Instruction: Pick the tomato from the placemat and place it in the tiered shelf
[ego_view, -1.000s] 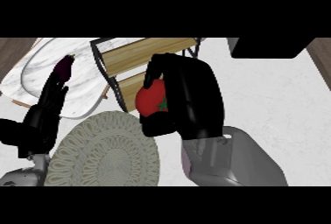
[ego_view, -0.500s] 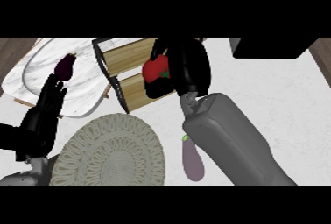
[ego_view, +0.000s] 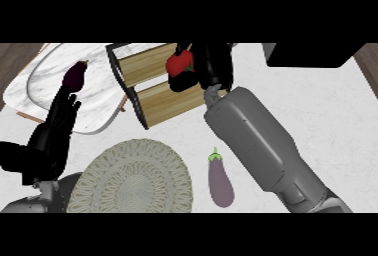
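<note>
Over the tiered shelf, the right hand grasps the tomato: placing step. Next, lower and let go. Left hand rests, fingers straight, at left.

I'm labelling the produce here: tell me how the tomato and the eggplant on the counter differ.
The tomato is red and round; the eggplant is purple and elongated. The tomato is held in the right hand over the tiered shelf; the eggplant lies loose on the counter beside the placemat. Neither is on the placemat.
</note>
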